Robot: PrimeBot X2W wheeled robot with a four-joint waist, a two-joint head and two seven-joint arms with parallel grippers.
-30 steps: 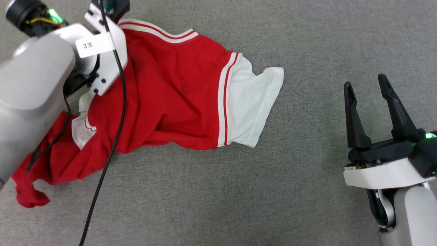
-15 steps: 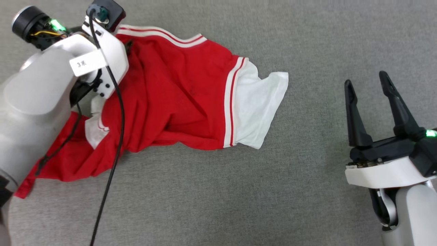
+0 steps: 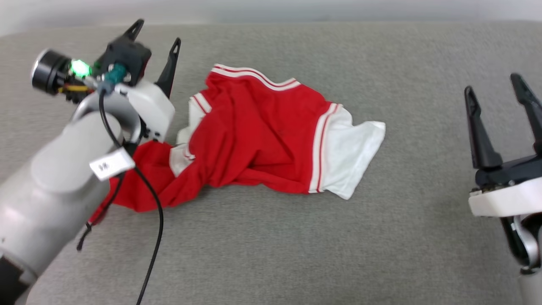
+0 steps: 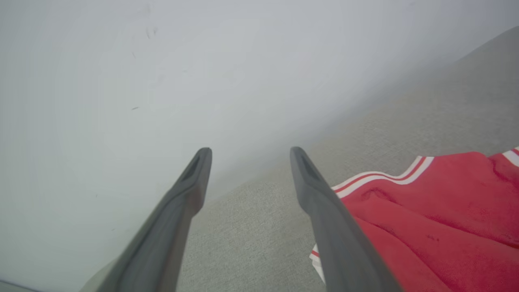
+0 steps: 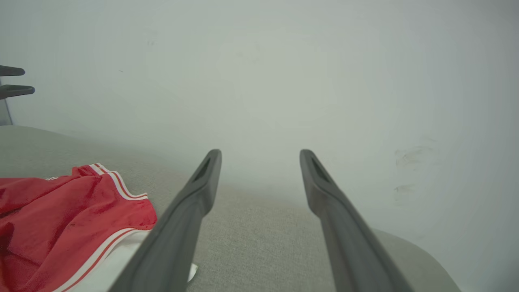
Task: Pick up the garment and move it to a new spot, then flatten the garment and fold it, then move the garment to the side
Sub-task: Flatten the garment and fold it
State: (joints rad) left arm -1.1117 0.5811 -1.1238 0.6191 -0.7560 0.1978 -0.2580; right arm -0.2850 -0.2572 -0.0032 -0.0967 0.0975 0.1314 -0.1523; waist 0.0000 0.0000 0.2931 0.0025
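The red T-shirt (image 3: 262, 140) lies crumpled on the grey bench (image 3: 296, 245). The left pincer (image 3: 157, 33) gapes wide and empty just beside it. The right pincer (image 3: 492, 84), equally wide, hovers well apart.

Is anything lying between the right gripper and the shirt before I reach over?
Nothing visible does. Only bare grey surface lies between the open right gripper and the shirt, whose white sleeve is the nearest part.

Head cam looks down fwd; wrist cams low, facing wall (image 4: 121, 61); all share garment (image 3: 262, 131)
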